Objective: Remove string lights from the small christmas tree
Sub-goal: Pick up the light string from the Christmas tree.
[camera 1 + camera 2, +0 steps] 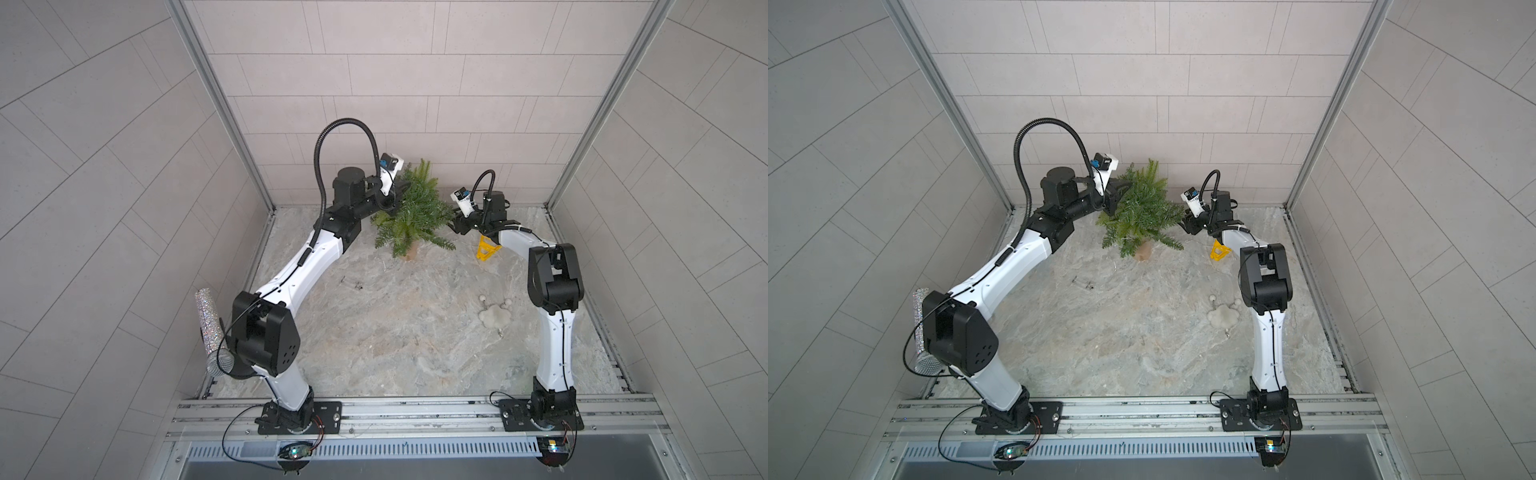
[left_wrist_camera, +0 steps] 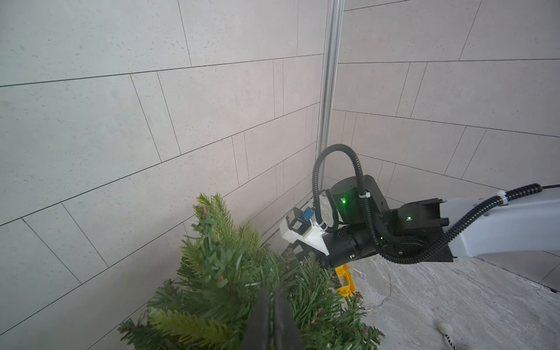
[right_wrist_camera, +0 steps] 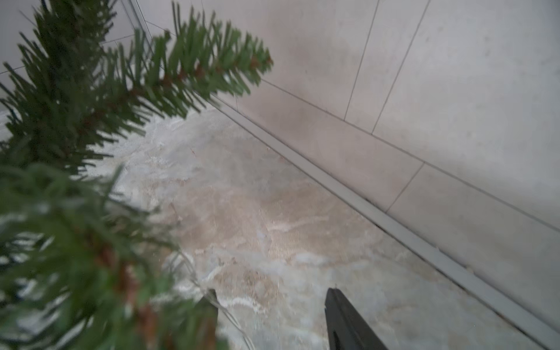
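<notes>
Near the back wall, standing on the grey-beige marbled tabletop (image 1: 374, 332): the small christmas tree (image 1: 411, 212), dense green artificial needles on a short tan base. Flanked by both arms, probably for steadying on one side and unwinding on the other. Pushed into the upper branches: the black left gripper (image 1: 392, 201), jaws pressed fully together, likely as an anchor against tipping; impossible to tell whether pinching a twig, the wire or nothing. Held at the lower branch tips on the opposite side: the black right gripper (image 1: 455, 226), jaws moderately apart and empty, seemingly lined up to catch a strand. Too fine to trace in the top views: the string lights (image 3: 230, 318), a very thin silvery-clear wire. Shown only by the right wrist view: a pale run of that wire leaving the blurred foliage and running past one finger's tip into the gap between the two. Shown only by the left wrist view: the closed tips among the needles, plus another length of wire trailing from the tree across the tabletop near the yellow plastic triangular frame (image 2: 345, 281). Given only from above: the whole layout, with a white fluffy toy on springs (image 1: 492, 316), a small clear tube (image 1: 351, 284) and a glittery silver microphone (image 1: 210, 328), all lying apart from the tree. Judged from this: lights partly draped off, not yet free of the branches.
</notes>
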Robot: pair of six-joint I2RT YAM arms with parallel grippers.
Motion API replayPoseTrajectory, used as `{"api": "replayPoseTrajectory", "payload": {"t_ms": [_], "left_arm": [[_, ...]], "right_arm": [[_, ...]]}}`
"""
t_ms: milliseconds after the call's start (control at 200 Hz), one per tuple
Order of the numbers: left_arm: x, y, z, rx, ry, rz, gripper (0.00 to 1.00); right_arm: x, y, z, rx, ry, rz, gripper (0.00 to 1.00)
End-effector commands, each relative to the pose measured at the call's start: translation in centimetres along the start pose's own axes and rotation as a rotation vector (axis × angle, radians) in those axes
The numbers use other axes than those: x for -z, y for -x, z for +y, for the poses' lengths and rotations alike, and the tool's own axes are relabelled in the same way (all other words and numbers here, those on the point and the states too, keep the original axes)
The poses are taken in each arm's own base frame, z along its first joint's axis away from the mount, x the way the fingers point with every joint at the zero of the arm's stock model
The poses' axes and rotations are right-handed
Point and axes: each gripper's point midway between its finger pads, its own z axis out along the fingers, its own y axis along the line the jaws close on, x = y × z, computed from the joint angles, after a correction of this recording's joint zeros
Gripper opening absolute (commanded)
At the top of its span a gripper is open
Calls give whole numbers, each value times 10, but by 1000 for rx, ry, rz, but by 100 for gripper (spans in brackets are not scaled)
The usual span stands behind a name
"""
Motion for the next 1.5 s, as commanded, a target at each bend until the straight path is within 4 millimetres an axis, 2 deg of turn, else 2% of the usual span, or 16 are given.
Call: {"api": "replayPoseTrajectory", "payload": {"t_ms": [0, 160, 335, 490, 590, 811, 1011, 1086, 1196, 1496], "left_arm": [[2, -5, 4, 8, 8, 38, 5], [1, -3, 4, 8, 4, 33, 7], [-2, 2, 3, 22, -11, 20, 10], [-1, 2, 4, 18, -2, 25, 13], [0, 3, 5, 19, 11, 25, 15], [1, 5, 8, 25, 26, 26, 19], [2, 9, 9, 18, 30, 22, 24], [2, 9, 9, 17, 32, 21, 26], [2, 9, 10, 16, 35, 24, 29], [7, 11, 10, 0, 48, 31, 35]], "right_arm": [[-9, 7, -4, 36, 15, -13, 57], [-17, 0, -14, 8, -26, -10, 54], [-12, -3, -9, -14, -23, -48, 53], [-14, -16, -3, -26, 5, -13, 50], [-19, -18, -9, -48, -24, -33, 49], [-30, -13, -28, -89, -87, -54, 33], [-27, -5, -33, -76, -115, -74, 8], [-23, 1, -31, -69, -113, -86, 2], [-16, 8, -28, -67, -116, -111, 0], [12, 46, -27, -35, -165, -148, 0]]}}
